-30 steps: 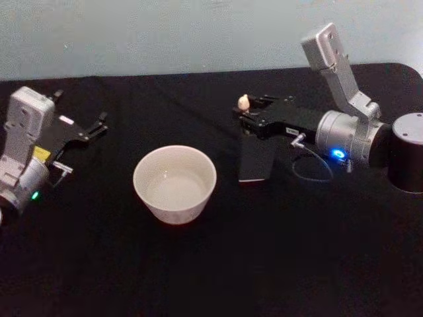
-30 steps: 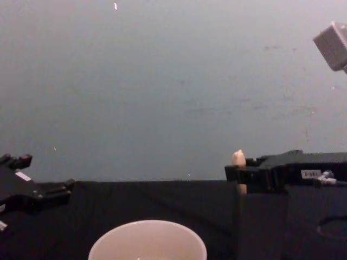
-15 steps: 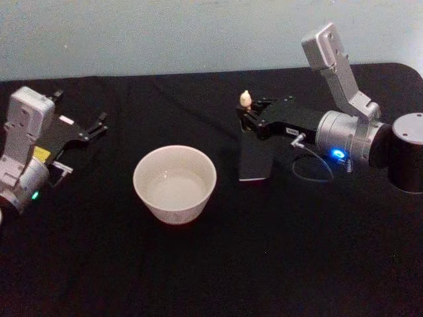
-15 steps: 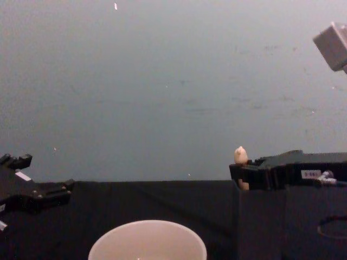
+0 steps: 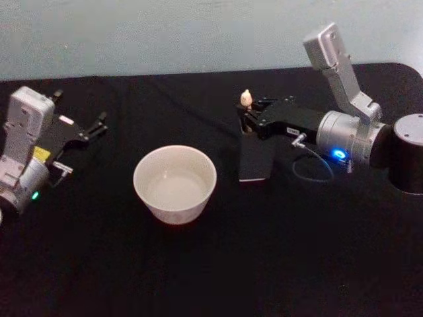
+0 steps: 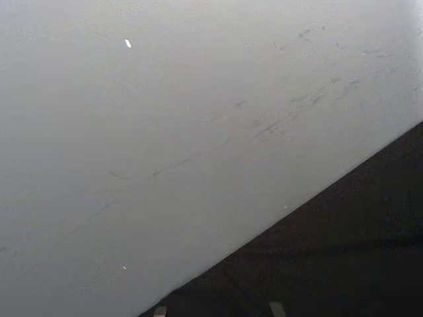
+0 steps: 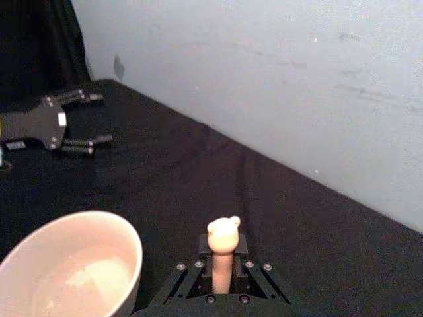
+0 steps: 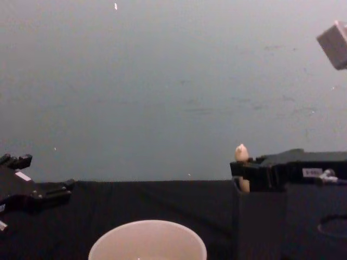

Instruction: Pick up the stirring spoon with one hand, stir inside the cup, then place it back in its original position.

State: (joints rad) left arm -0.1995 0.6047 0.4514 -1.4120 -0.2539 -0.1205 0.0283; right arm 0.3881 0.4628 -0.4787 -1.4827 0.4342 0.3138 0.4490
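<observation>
Black table (image 5: 198,264) | cup (image 5: 175,181): pale liquid | holder box (image 5: 256,162): stirring spoon (image 5: 246,99) upright | right end effector (image 5: 247,119) clamps handle | left arm (image 5: 26,145) parked

Setting: robotics lab test bench.
Work surface: table (image 5: 218,264) draped wholly in plain black cloth.
Backdrop: plain pale grey-blue wall (image 5: 165,33), scuffed, directly behind the far edge.
Equipment: left arm (image 5: 23,148) and right arm (image 5: 344,135), silver-cased, entering from either side, indicator lights lit green and blue.
Props: one cream cup (image 5: 175,181) and one dark holder box (image 5: 256,158), set mid-table, cup left of box.
</observation>
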